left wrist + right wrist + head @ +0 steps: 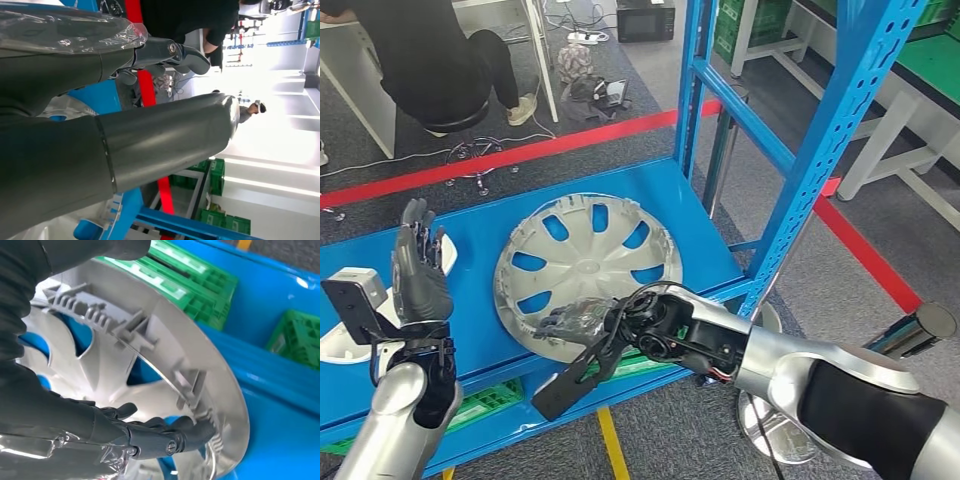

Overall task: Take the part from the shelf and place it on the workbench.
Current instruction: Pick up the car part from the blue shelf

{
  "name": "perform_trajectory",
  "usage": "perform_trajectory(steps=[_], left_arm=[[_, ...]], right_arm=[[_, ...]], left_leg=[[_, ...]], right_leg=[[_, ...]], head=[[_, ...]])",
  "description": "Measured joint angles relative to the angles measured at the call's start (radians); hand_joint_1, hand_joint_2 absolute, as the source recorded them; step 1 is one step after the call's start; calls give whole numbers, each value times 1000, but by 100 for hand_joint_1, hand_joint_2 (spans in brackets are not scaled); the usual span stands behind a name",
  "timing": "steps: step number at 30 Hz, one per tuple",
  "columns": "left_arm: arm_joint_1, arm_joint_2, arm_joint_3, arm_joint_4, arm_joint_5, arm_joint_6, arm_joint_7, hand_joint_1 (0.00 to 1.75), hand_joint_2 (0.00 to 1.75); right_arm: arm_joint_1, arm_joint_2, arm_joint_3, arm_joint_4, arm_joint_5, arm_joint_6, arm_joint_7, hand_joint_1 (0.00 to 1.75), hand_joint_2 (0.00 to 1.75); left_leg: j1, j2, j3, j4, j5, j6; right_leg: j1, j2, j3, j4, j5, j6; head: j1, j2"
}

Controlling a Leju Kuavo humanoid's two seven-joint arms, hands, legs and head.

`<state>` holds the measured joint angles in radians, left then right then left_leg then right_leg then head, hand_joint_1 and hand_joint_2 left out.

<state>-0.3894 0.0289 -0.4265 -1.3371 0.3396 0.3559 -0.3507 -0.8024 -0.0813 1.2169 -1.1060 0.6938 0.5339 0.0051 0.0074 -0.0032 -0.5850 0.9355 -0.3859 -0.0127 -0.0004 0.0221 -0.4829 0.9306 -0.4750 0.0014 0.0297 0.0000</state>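
Observation:
A silver wheel cover [588, 262] lies hollow side up on the blue shelf [471, 300]. My right hand [580, 322] reaches in from the right and grips its near rim. In the right wrist view the dark fingers [166, 436] hook over the ribbed inner edge of the wheel cover [211, 390], with the thumb [94, 250] against its outer face. My left hand [418, 268] is raised over the shelf's left part, fingers spread upward and holding nothing. The left wrist view shows my left hand [68, 150] stretched out with nothing in it.
A white part [339, 345] lies at the shelf's left edge. A blue upright post [841, 120] rises at the right of the shelf. Green crates [486, 405] sit on the level below. A seated person [433, 50] is at the back left, beyond red floor tape [546, 148].

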Motion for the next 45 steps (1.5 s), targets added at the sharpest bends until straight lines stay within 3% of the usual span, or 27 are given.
perform_trajectory(steps=[4, 7, 8, 11, 19, 23, 45], left_arm=[[0, 0, 0, 0, 0, 0, 8, 0, 0], [-2, 0, 0, 0, 0, 0, 8, 0, 0], [-2, 0, 0, 0, 0, 0, 8, 0, 0], [-5, 0, 0, 0, 1, 0, 8, 0, 0], [-8, 0, 0, 0, 2, 1, 9, 0, 0], [-8, 0, 0, 0, 2, 3, 11, 0, 0], [-7, 0, 0, 0, 2, 14, 11, 0, 0]], right_arm=[[-1, -14, 9, 5, 5, 27, 13, 0, 175], [0, -20, 15, 7, -11, 44, 21, 50, 175], [1, -22, 17, 7, -15, 47, 24, 93, 175], [4, -24, 19, 8, -23, 47, 27, 175, 175], [4, -27, 19, 8, -24, 28, 26, 175, 175], [3, -27, 19, 10, -24, 19, 26, 0, 175], [-17, -27, 1, 52, 23, -63, 8, 0, 175]], left_leg=[[0, 0, 0, 0, 0, 0], [0, 0, 0, 0, 0, 0], [0, 0, 0, 0, 0, 0], [0, 0, 0, 0, 0, 0], [0, 0, 0, 0, 0, 0], [0, 0, 0, 0, 0, 0], [0, -1, -1, 0, 0, 0]], right_leg=[[0, 0, 0, 0, 0, 0], [0, 0, 0, 0, 0, 0], [0, 0, -1, 0, 0, 0], [0, 0, -1, 0, 0, 0], [0, 0, -1, 0, 0, 0], [0, 0, 0, 0, 0, 0], [0, -1, 0, 0, 0, 0]], head=[[0, 0], [0, 0], [0, 0], [0, 0], [0, 0], [0, 0], [0, 0]])
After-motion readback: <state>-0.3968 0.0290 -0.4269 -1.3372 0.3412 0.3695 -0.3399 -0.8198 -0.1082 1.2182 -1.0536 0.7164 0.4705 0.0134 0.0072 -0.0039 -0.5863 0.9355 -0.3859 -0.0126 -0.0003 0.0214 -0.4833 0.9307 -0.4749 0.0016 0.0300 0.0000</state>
